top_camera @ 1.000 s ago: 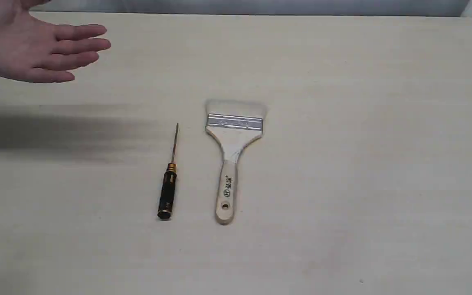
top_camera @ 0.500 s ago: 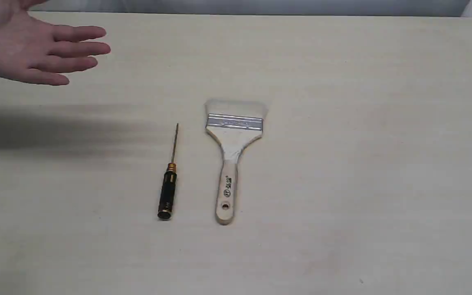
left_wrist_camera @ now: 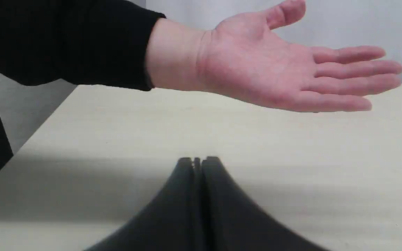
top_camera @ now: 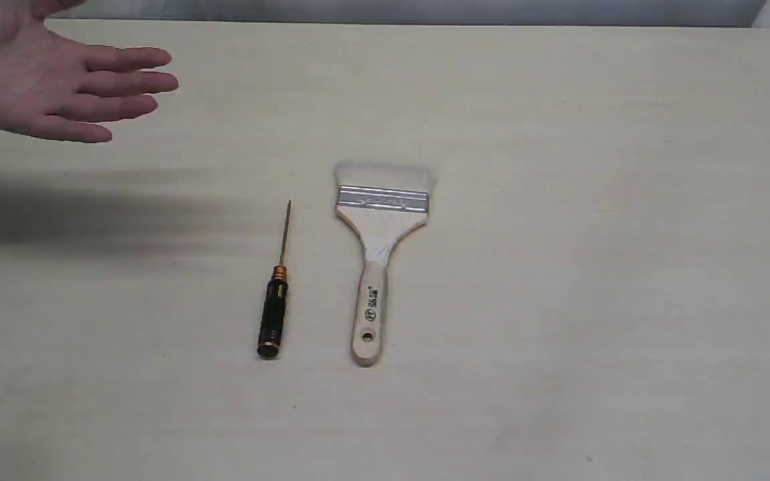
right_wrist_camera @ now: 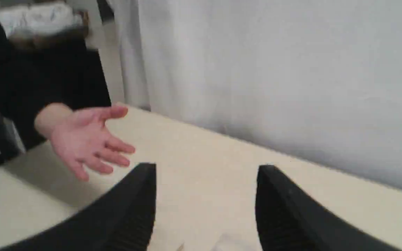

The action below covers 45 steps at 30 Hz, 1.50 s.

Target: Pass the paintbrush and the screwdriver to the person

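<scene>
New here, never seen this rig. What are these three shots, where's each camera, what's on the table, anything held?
It is a robot with two arms, each ending in a claw. The wide shot comes from a camera off the arms, looking down on the table; neither arm shows in it. The other two come from cameras on the wrists, so each looks out past its own claw. The left claw is shut on nothing; the right claw is open and empty. On the table lie a screwdriver and, beside it but apart, a paintbrush. A person's hand hangs open, palm up, at the wide shot's upper left. Nothing is held yet.
</scene>
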Tool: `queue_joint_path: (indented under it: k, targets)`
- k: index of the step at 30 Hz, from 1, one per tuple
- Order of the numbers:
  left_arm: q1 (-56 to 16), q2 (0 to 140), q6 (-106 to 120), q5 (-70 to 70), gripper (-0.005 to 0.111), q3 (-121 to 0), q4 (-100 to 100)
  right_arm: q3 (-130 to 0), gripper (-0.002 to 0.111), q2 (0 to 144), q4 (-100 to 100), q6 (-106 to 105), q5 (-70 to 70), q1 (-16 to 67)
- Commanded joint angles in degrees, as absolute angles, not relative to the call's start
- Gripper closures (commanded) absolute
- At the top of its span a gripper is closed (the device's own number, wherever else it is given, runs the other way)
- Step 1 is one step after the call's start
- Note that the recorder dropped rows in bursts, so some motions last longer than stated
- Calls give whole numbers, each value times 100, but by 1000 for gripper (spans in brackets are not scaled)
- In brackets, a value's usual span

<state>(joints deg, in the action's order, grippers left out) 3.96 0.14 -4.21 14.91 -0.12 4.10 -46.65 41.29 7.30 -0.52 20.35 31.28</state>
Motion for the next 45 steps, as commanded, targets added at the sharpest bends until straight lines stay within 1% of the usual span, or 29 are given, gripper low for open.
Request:
queue_joint_path:
  k: [1,5,8,12,15,17,19,21,25,28,33,38,45]
  targets:
    - [364,0,-432,1429,107,0,407,-5786,60,5356,639,-83,3513,3149]
    - [364,0,-432,1429,107,0,407,-6939,60,6826,639,184,4881,3149]
    - [364,0,-432,1429,107,0,407,-7419,61,7772,639,419,5473,3149]
    - [364,0,-432,1444,107,0,385,-7708,61,8875,782,672,5796,3149]
    - [364,0,-432,1432,107,0,385,-7781,66,9647,942,683,5861,3149]
    - [364,0,-432,1432,107,0,385,-7795,72,10043,956,683,5846,3223]
    - [364,0,-432,1432,107,0,385,-7795,75,10292,918,570,5783,3331]
    - [364,0,-432,1432,107,0,385,-7795,73,10520,802,471,5655,3446]
    - [364,0,-432,1432,107,0,385,-7795,63,10769,656,588,5346,3717]
    - [364,0,-432,1432,107,0,385,-7795,59,10845,526,1117,5052,3808]
    - [364,0,-432,1432,107,0,385,-8008,59,11137,220,2022,5161,3808]
    - [364,0,-432,1432,107,0,385,-8284,59,11569,208,2344,5301,3808]
    - [364,0,-432,1427,107,0,399,-8323,59,11983,122,2709,5207,3808]
